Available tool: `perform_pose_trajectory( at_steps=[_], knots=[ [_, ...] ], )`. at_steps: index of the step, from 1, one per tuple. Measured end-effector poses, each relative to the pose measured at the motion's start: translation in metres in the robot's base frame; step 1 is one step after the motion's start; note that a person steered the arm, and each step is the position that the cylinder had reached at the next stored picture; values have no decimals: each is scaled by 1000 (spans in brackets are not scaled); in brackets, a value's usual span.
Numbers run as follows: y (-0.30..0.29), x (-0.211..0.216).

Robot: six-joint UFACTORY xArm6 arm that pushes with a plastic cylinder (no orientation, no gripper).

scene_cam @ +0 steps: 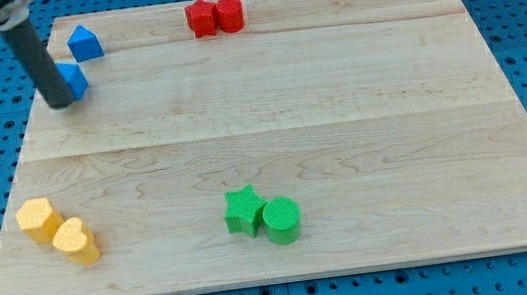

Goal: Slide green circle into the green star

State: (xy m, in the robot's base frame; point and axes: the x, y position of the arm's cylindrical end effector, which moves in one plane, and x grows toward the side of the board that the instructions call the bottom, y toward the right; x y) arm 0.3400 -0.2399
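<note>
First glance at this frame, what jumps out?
The green circle already sits against the green star near the view's bottom centre. My tip is far away at the view's top left, against a blue block, with a second blue block just above. Two red blocks pair at the top, two yellow blocks at bottom left.

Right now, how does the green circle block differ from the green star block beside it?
The green circle block is a round cylinder with a smooth edge; the green star block has pointed arms. The circle sits at the star's right and slightly nearer the view's bottom. They appear to touch. Both are the same green and similar in height. My tip is far away, beside a blue block.
</note>
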Motion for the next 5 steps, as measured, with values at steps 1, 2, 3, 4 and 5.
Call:
perform_pose_trajectory(
  at_steps=[1,2,3,4,5],
  knots=[
    [16,-11],
    [39,-20],
    [88,9],
    [183,35],
    [265,99]
  ],
)
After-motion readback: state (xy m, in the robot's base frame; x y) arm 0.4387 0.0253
